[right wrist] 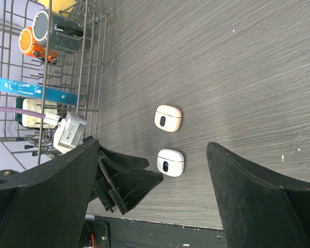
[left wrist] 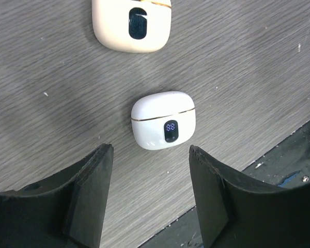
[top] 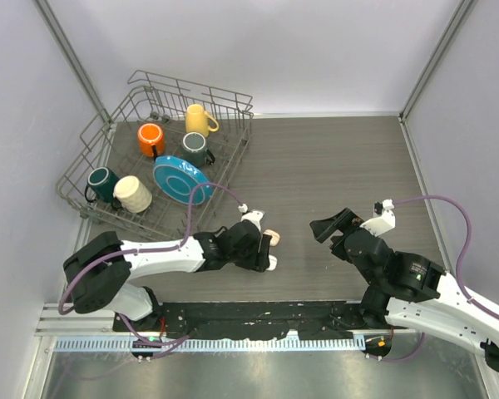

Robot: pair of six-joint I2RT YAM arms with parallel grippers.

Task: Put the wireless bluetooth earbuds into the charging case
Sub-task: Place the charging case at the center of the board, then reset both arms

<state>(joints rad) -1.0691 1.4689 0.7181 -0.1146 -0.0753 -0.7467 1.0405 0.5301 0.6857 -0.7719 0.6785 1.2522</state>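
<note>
Nearest you, your left gripper (left wrist: 151, 155) sits low over the table (top: 341, 166) with its jaws standing apart and nothing between them. Just past its fingertips (left wrist: 101, 160) lies the white charging case (left wrist: 164, 120), flat on the wood and touching neither finger, its lid down on a thin gold seam and a small display lit on its front. Beyond that, near but apart, lies the cream charging case (left wrist: 132, 26), also shut, with a dark oval window on its face. With both lids closed, you cannot tell where the wireless bluetooth earbuds are. Off to your right, the right gripper (top: 337, 224) hangs above the table, jaws spread wide and holding nothing, well clear of both cases. At the far left corner stands the wire dish rack (top: 91, 150), with mugs (top: 150, 139) and a blue plate (top: 181, 179) in it.
</note>
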